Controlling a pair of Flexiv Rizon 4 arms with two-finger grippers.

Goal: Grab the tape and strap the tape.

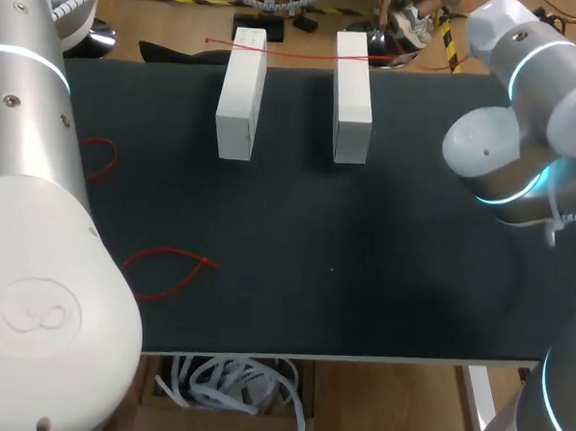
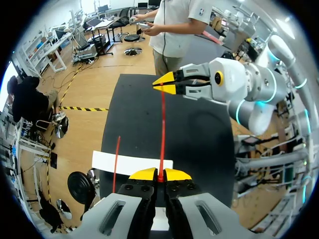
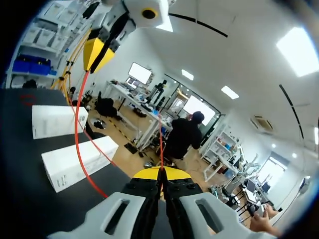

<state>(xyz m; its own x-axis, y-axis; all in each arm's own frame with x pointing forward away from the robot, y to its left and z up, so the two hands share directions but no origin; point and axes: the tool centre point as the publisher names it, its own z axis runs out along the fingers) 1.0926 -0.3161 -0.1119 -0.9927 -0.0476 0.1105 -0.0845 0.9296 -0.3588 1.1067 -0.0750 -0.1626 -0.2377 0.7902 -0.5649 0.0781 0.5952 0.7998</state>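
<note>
Head view: the red tape [image 1: 296, 54] spans two white blocks [image 1: 242, 95] at the table's [image 1: 362, 277] far edge; neither gripper can be seen. Left wrist view: the left gripper [image 2: 160, 175] pinches the tape. Right wrist view: the right gripper [image 3: 160, 172] pinches it likewise.

A dark worktop [image 1: 362, 277] stands on a light wooden floor [image 2: 89, 84] marked with a yellow-and-black striped line [image 2: 82, 108]. Overhead, bright rectangular light panels [image 3: 298, 45] shine from a white ceiling [image 3: 249, 64].
</note>
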